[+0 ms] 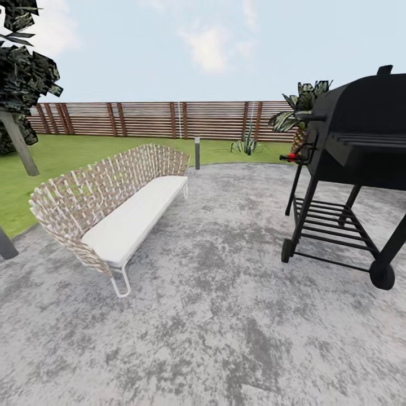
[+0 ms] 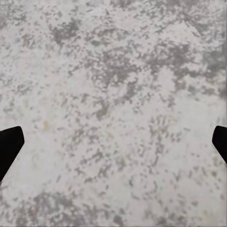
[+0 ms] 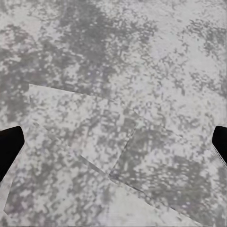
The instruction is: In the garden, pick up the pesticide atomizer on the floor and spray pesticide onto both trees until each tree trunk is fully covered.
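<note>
Patio paving (image 2: 113, 94) lies below both grippers; the left gripper (image 2: 113, 146) and right gripper (image 3: 113, 146) hang empty, fingers spread wide. I can't spot the atomizer from here. A woven bench (image 1: 113, 208) and black grill (image 1: 349, 169) stand ahead, so steering between them toward the lawn (image 1: 73, 155) looks wisest.

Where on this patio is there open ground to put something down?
The widest bare stretch of grey paving lies between the woven bench and the black grill, reaching toward the camera. The bench's white cushion is bare too. Beside the grill's legs and wheels it gets tight.
</note>
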### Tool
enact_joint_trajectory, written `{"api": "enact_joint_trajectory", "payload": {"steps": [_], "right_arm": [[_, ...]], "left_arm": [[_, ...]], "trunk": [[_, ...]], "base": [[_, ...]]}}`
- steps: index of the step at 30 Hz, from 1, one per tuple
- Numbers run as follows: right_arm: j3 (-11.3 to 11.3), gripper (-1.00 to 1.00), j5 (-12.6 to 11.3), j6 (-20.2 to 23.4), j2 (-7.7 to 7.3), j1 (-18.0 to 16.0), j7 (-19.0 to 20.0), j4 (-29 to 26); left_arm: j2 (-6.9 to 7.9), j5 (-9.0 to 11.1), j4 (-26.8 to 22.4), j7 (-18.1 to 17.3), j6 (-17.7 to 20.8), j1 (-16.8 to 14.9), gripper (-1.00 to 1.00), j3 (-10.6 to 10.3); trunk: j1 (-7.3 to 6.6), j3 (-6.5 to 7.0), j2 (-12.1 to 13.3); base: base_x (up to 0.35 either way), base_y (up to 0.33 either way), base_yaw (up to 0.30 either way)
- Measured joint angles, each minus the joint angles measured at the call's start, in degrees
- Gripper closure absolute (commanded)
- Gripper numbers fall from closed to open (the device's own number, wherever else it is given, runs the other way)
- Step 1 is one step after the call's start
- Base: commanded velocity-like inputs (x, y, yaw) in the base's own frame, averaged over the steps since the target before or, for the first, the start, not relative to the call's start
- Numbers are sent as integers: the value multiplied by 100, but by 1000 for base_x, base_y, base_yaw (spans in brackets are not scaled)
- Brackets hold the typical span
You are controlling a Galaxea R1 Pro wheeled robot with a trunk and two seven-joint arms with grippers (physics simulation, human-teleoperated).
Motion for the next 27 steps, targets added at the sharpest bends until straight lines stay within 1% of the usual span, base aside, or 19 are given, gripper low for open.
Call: {"api": "enact_joint_trajectory", "payload": {"steps": [12,27], "right_arm": [[2,-100,0,0,0,1,0,1],[1,-100,0,0,0,0,0,0]], "left_arm": [[0,0,-1,0,0,0,-100,1],[-1,0,0,0,0,0,-100,-5]], "trunk": [[0,1,0],[0,1,0]], "base": [[339,106,-2],[339,10,0]]}}
